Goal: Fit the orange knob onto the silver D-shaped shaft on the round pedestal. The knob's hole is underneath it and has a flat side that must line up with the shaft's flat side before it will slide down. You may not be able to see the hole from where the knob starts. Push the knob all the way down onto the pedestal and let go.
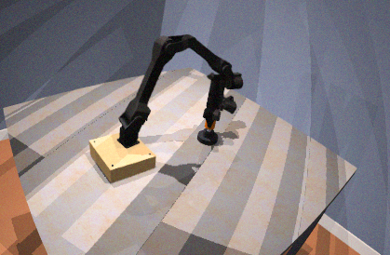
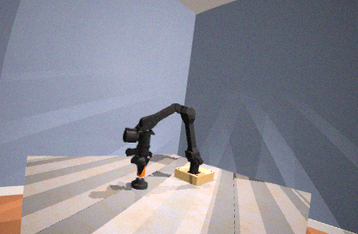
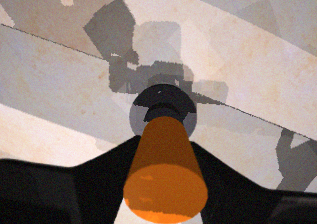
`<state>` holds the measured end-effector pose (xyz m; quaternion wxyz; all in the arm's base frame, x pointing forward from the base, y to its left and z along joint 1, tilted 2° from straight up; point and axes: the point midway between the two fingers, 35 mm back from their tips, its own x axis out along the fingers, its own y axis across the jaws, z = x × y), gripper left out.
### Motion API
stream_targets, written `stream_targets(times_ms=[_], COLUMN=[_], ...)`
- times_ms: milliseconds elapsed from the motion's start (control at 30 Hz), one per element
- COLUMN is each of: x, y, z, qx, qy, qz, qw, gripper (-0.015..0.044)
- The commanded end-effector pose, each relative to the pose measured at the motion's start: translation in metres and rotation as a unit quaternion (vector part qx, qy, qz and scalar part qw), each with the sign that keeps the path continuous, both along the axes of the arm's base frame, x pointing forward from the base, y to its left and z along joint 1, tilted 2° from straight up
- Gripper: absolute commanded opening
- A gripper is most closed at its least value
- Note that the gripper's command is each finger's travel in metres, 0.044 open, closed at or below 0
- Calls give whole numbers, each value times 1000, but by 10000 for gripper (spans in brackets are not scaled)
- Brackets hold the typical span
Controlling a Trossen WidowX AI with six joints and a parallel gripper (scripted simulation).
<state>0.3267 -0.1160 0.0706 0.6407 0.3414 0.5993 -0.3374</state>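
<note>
The orange knob is held roughly upright between the fingers of my gripper, which is shut on it. The round dark pedestal stands on the table just below the knob. In the top and exterior views the knob is above the pedestal's base, with a small gap showing. In the wrist view the knob's far end overlaps the pedestal's middle. A small pale spot under the knob in the top view may be the shaft. The shaft's flat side and the knob's hole are hidden.
The arm's yellow base block stands on the striped table, off to one side of the pedestal. The arm's shadows fall across the table around the pedestal.
</note>
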Motion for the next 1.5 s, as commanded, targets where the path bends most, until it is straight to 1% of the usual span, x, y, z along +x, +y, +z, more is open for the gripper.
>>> stream_targets(times_ms=[0, 1467], x=[2, 1], y=[0, 3], z=[2, 2], qx=[1, 1], qy=[-3, -3], qz=[0, 0], qw=[1000, 1000], gripper=[0, 0])
